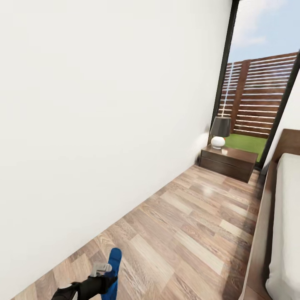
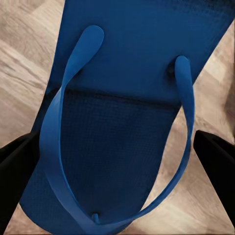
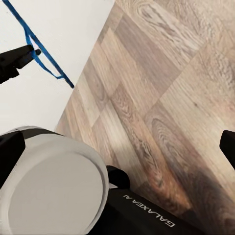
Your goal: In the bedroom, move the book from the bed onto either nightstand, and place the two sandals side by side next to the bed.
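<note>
Left pincer: a blue sandal is held above the floor.
Right pincer: fingertips are spread wide, nothing between.
Nightstand: a lamp is carried.

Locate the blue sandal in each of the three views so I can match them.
Head view: sandal at bottom edge, left of centre, at the left tool.
Left wrist view: sandal close up, spanning the frame.
Right wrist view: sandal edge-on, upper left.
Shared landmark: wood-plank floor.
</note>
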Controlling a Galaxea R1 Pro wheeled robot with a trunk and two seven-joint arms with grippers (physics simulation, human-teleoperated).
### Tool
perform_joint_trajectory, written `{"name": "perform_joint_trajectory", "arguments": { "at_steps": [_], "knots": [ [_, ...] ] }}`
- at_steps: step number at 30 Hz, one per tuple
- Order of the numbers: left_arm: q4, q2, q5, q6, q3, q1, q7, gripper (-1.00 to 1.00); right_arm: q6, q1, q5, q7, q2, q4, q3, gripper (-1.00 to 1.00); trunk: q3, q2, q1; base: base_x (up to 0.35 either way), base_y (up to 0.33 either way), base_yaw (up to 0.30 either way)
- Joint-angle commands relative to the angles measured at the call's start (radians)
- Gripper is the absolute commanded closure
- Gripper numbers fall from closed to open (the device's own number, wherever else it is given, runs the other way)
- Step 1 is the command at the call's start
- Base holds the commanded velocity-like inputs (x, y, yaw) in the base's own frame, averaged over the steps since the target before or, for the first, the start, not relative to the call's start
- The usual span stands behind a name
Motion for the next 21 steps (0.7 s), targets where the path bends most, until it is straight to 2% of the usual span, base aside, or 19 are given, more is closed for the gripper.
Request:
{"name": "perform_joint_trajectory", "arguments": {
  "at_steps": [1, 4, 7, 11, 13, 16, 21],
  "knots": [
    [0.039, 0.000, -0.002, -0.035, 0.008, -0.001, 0.044, 1.00, 0.009, 0.000, -0.005, 0.002, 0.000, 0.001, -0.001, -1.00, 0.002, 0.007, -0.004, 0.000, 0.000, 0.000],
    [0.152, 0.010, -0.001, -0.168, 0.008, -0.001, 0.113, 1.00, 0.009, 0.000, -0.005, 0.002, 0.002, 0.003, -0.001, -1.00, 0.012, 0.028, -0.016, 0.000, 0.000, 0.000],
    [0.231, 0.026, 0.003, -0.243, 0.011, -0.001, 0.119, 1.00, 0.005, 0.000, -0.005, 0.002, 0.002, 0.023, 0.000, -1.00, 0.021, 0.049, -0.027, 0.000, 0.000, 0.000],
    [0.257, 0.033, 0.007, -0.264, 0.018, -0.001, 0.054, 1.00, -0.047, 0.000, -0.005, 0.002, 0.001, 0.073, 0.000, -1.00, 0.034, 0.077, -0.042, 0.000, 0.000, 0.000],
    [0.261, 0.033, 0.006, -0.267, 0.017, -0.001, 0.043, 1.00, -0.065, 0.000, -0.005, 0.002, 0.001, 0.081, -0.001, -1.00, 0.040, 0.091, -0.050, 0.000, 0.000, 0.000],
    [0.264, 0.033, 0.004, -0.270, 0.015, -0.001, 0.052, 1.00, -0.074, 0.000, -0.005, 0.002, -0.001, 0.085, -0.001, -1.00, 0.049, 0.112, -0.062, 0.000, 0.000, 0.000],
    [0.266, 0.032, 0.003, -0.271, 0.012, -0.001, 0.103, 1.00, -0.077, 0.000, -0.005, 0.002, -0.002, 0.087, -0.001, -1.00, 0.049, 0.112, -0.062, 0.000, 0.000, 0.000]
  ]
}}
